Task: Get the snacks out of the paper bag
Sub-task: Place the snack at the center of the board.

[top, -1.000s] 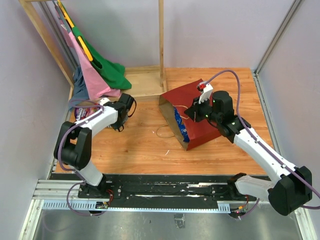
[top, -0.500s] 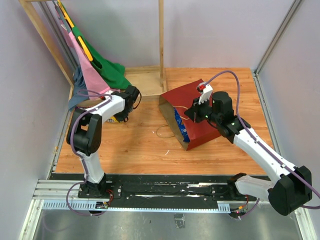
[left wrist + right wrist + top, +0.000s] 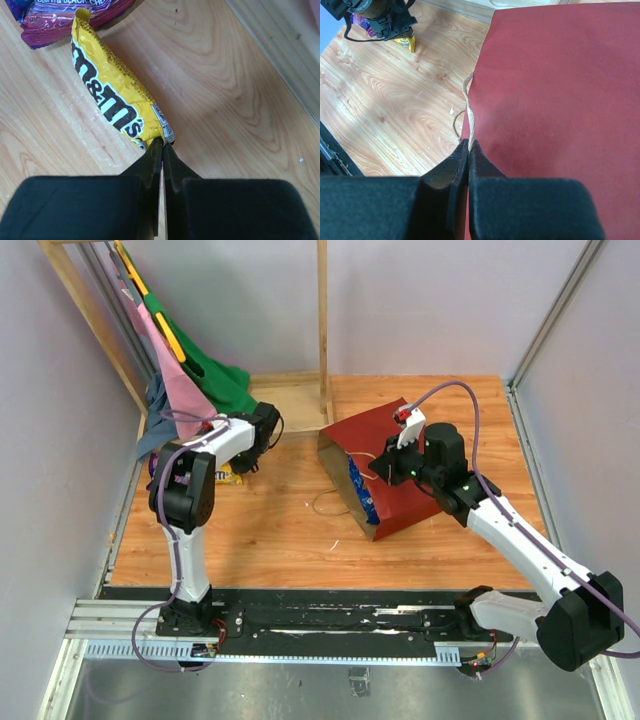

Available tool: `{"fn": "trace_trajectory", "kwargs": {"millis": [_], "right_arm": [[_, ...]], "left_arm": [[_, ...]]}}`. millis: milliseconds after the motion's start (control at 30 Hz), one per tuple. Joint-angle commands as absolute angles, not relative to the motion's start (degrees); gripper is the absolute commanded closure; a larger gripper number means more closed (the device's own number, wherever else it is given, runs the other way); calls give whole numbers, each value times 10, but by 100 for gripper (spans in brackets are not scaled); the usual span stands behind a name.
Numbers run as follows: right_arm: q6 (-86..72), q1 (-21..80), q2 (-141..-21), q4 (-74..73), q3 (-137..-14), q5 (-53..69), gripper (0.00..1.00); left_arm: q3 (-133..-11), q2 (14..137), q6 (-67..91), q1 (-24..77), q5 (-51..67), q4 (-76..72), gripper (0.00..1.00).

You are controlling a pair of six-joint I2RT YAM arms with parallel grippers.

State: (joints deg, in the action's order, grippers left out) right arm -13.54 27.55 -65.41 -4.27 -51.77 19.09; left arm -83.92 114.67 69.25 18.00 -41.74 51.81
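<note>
Left fingers pinch the yellow packet; right fingers clamp the string handle of the paper bag.

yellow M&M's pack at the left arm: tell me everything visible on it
The yellow M&M's packet is a glossy, crinkled pouch, plastic by the look of it, with the brown-and-white logo running along its length and a small printed panel at the near end. It lies lengthwise on the wooden tabletop, slanting away toward the upper left of the wrist view. The left tool is shut on its near end seam. Its far end meets the edge of a purple packet.
</note>
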Motion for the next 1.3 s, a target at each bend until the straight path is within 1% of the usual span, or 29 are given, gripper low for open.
{"fn": "trace_trajectory", "kwargs": {"millis": [0, 100, 167, 200, 233, 333, 400, 500, 667, 700, 733, 767, 833, 867, 900, 933, 967, 1000, 1100, 1267], "right_arm": [[-131, 269, -652, -31, -511, 195, 99], [-131, 269, -653, -32, -511, 195, 99], [-131, 269, -654, -31, -512, 196, 99], [-131, 269, -655, -31, -511, 197, 99], [-131, 269, -655, -31, -511, 198, 99], [-131, 269, -659, -30, -511, 200, 99], [-131, 269, -661, -29, -511, 202, 99], [-132, 269, -662, -28, -511, 204, 99], [-134, 269, -665, -25, -509, 206, 99], [-135, 269, -665, -24, -509, 208, 99], [-136, 269, -666, -23, -509, 209, 99], [-136, 269, -667, -23, -509, 210, 99], [-136, 269, -666, -23, -509, 211, 99], [-136, 269, -666, -23, -509, 211, 99], [-136, 269, -665, -24, -509, 210, 99], [-135, 269, -664, -24, -509, 209, 99], [-135, 269, -663, -24, -508, 209, 99], [-135, 269, -662, -23, -508, 208, 99], [-138, 269, -664, -21, -507, 212, 99], [-139, 269, -666, -21, -508, 214, 99]], "left_arm": [[-860, 1169, 685, 169, -434, 521, 95], [-863, 1164, 659, 167, -431, 496, 91], [-861, 1158, 627, 166, -421, 476, 86], [-859, 1155, 610, 166, -412, 463, 74], [-852, 1150, 594, 166, -403, 447, 60], [-819, 1125, 559, 166, -385, 392, 36], [-801, 1105, 544, 166, -379, 366, 27], [-782, 1076, 530, 166, -380, 352, 26], [-747, 1001, 533, 163, -413, 349, 28], [-741, 989, 535, 159, -411, 346, 32], [-732, 980, 536, 156, -407, 341, 38], [-721, 971, 536, 150, -399, 335, 41], [-695, 955, 531, 141, -381, 314, 42], [-679, 946, 528, 136, -373, 302, 48], [-662, 937, 524, 132, -366, 289, 62], [-643, 925, 523, 127, -359, 274, 84], [-626, 916, 525, 121, -350, 265, 98], [-604, 907, 521, 113, -339, 254, 99], [-573, 891, 515, 87, -321, 228, 99], [-564, 911, 518, 61, -295, 220, 99]]}}
